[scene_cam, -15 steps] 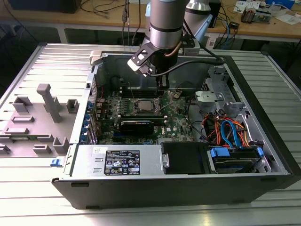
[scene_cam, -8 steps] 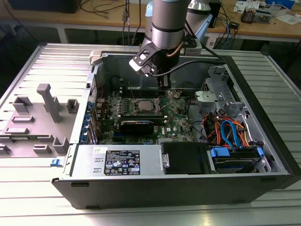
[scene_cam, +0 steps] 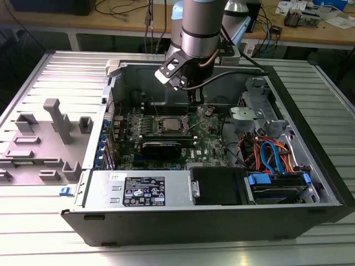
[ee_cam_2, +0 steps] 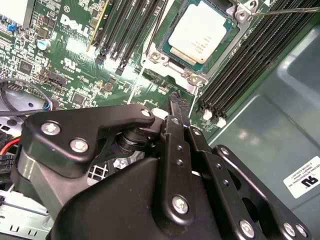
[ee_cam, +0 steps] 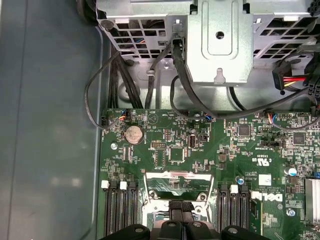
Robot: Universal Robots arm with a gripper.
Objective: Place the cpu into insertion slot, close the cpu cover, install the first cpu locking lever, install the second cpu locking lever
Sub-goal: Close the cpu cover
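Gripper is held over the green motherboard with its jaws pressed together on nothing, just beside the insertion slot. The cpu is seated flat in that slot, metal top upward, its square edges aligned with the long memory slots.

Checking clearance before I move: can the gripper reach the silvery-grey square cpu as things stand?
Probably yes. The gripper hovers close beside the silvery-grey square cpu on the green motherboard, and nothing stands between them.
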